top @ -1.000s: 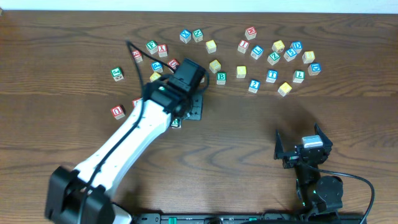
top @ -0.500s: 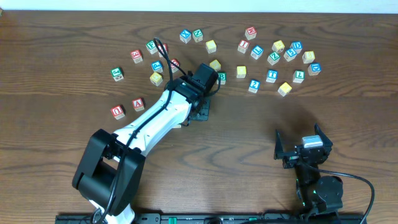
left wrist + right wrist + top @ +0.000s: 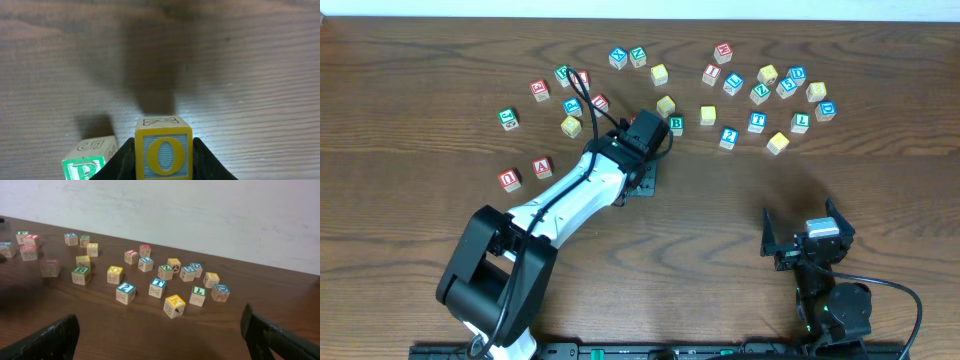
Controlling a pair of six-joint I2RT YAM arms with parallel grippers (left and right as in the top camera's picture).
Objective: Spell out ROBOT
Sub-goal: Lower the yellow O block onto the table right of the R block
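Note:
My left gripper (image 3: 163,159) is shut on a wooden cube (image 3: 163,150) whose near face shows a yellow O on blue. It is held just above the bare wood. A green-lettered cube (image 3: 86,164), probably the R, stands close to its left. From overhead, the left gripper (image 3: 638,181) sits below the scattered cubes, and the arm hides both of these cubes. The green B cube (image 3: 676,124), the blue T cube (image 3: 757,121) and a yellow-topped cube (image 3: 708,116) lie in the scatter. My right gripper (image 3: 807,240) rests open near the front right, holding nothing.
Red-lettered cubes (image 3: 542,167) lie left of the arm. A blue "2" cube (image 3: 728,136) and several other cubes spread across the back, up to about (image 3: 825,109). In the right wrist view a yellow K cube (image 3: 174,305) is the nearest one.
The left arm has swung to the right, carrying the gripper slightly right. The red A cube to its left has come into view. The right arm has stayed still.

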